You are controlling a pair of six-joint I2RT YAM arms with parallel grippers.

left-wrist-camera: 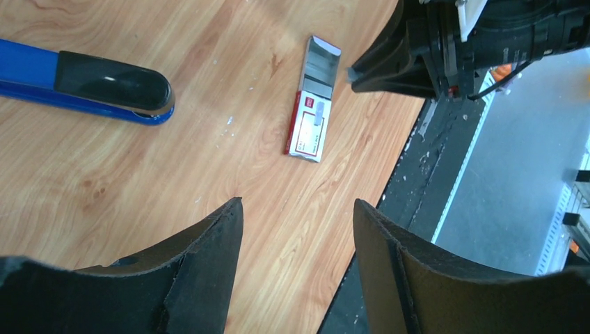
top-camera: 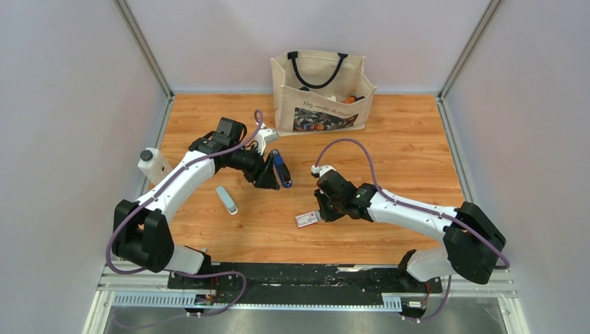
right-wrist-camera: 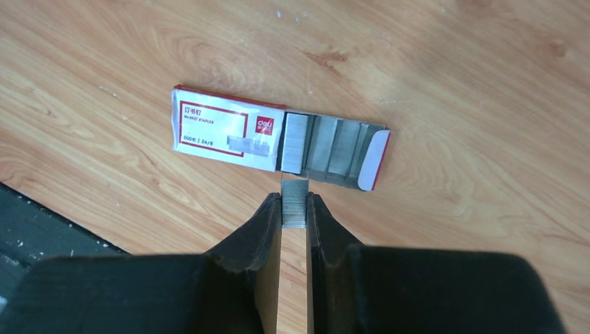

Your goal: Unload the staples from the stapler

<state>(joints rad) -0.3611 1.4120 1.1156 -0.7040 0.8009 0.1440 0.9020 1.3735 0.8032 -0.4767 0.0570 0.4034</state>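
The slim blue stapler (top-camera: 281, 168) with its black top lies on the wooden table beside my left gripper (top-camera: 270, 175). In the left wrist view the stapler (left-wrist-camera: 83, 83) lies at the upper left, apart from my left gripper (left-wrist-camera: 298, 205), whose jaws stand open over bare wood. My right gripper (right-wrist-camera: 294, 197) is shut on a short silver strip of staples (right-wrist-camera: 294, 209), held just in front of the staple box (right-wrist-camera: 229, 129). Rows of grey staples fill that box's pulled-out tray (right-wrist-camera: 334, 149).
The white-and-red staple box (top-camera: 307, 219) lies near the table's front edge, under my right gripper (top-camera: 321, 209). A white-grey stick-like tool (top-camera: 226, 200) lies left of centre. A white bottle (top-camera: 153, 163) stands at the left edge. A canvas tote bag (top-camera: 321, 90) stands at the back.
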